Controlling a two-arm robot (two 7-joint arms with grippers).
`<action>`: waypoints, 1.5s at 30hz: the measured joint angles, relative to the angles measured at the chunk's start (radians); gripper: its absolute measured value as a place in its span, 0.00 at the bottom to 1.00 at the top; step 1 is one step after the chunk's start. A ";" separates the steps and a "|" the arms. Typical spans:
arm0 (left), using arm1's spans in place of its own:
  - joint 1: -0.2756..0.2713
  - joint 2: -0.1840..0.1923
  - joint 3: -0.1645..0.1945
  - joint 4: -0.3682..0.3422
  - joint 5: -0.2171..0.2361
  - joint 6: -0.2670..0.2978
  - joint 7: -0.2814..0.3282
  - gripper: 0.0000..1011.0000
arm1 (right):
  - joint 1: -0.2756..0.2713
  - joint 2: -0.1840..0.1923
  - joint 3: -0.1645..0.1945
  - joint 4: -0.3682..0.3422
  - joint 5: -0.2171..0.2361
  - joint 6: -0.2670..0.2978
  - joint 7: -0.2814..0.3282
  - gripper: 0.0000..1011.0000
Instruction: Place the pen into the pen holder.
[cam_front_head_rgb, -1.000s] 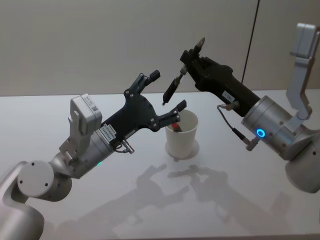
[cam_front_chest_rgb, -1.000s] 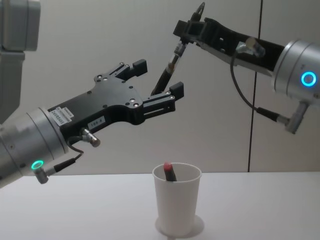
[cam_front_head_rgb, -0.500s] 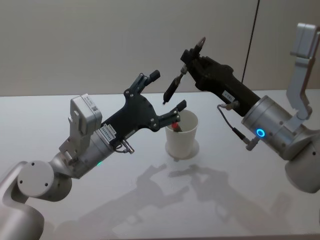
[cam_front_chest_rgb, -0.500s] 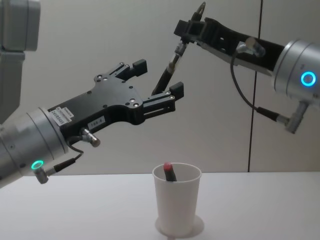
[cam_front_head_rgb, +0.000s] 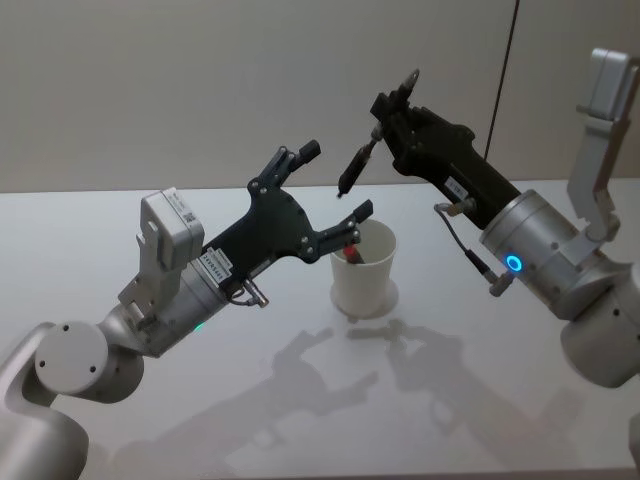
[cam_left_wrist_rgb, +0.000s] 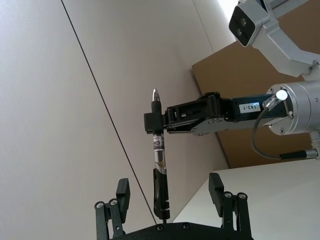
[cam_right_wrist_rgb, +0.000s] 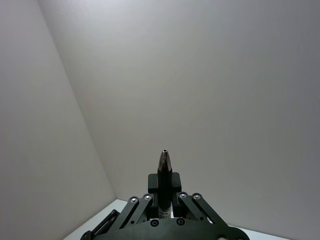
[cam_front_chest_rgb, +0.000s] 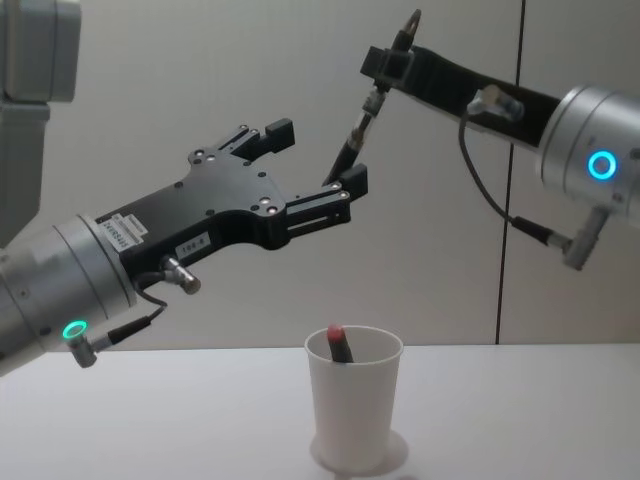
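Observation:
A dark pen (cam_front_head_rgb: 356, 160) with a silver tip hangs tilted in the air above the white paper cup pen holder (cam_front_head_rgb: 363, 270). My right gripper (cam_front_head_rgb: 384, 118) is shut on its upper part. In the chest view the pen (cam_front_chest_rgb: 352, 140) slants down from the right gripper (cam_front_chest_rgb: 386, 66), and its lower end lies by the left gripper's far finger. My left gripper (cam_front_chest_rgb: 318, 155) is open, level with that lower end and not gripping it. In the left wrist view the pen (cam_left_wrist_rgb: 159, 175) stands between the left gripper's (cam_left_wrist_rgb: 169, 189) spread fingers. The pen holder (cam_front_chest_rgb: 353, 405) stands upright on the table.
Another pen with a red end (cam_front_chest_rgb: 340, 344) leans inside the cup. The white table (cam_front_head_rgb: 300, 400) stretches around the cup, with a plain wall behind. The right wrist view looks along the pen's tip (cam_right_wrist_rgb: 164, 161) toward the wall.
My right gripper has shifted a little to the right, carrying the pen with it. The left arm has not moved.

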 joint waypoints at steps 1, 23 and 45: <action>0.000 0.000 0.000 0.000 0.000 0.000 0.000 0.99 | 0.001 -0.001 -0.002 0.004 -0.008 -0.010 -0.008 0.13; 0.000 0.000 0.000 0.000 0.000 0.000 0.000 0.99 | 0.025 -0.028 -0.033 0.107 -0.147 -0.126 -0.105 0.13; 0.000 0.000 0.000 0.000 0.000 0.000 0.000 0.99 | 0.077 -0.056 -0.051 0.263 -0.285 -0.191 -0.211 0.13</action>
